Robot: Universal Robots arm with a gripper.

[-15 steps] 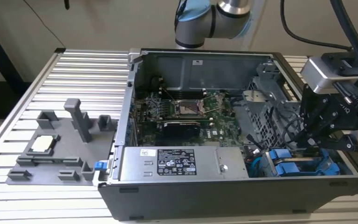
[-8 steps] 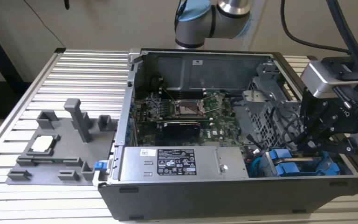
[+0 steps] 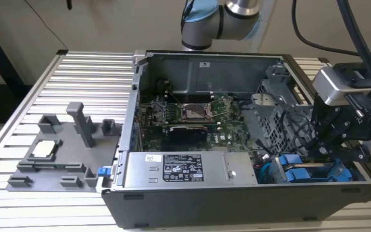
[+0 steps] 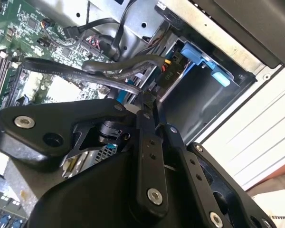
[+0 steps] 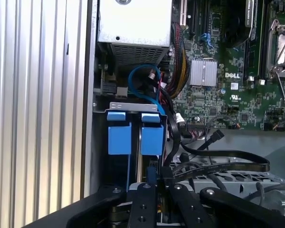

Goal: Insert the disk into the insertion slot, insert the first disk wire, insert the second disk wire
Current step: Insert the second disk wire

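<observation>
The gripper [image 5: 154, 178], fingers narrowed on a black wire [image 5: 218, 164], is held just behind the seated disk [image 5: 152, 137] for plugging.

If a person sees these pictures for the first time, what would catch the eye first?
Probably the open computer case on the ribbed table, with its green motherboard exposed. Next, two bright blue drive carriers side by side in the drive cage, where the black gripper sits among black cables.
</observation>
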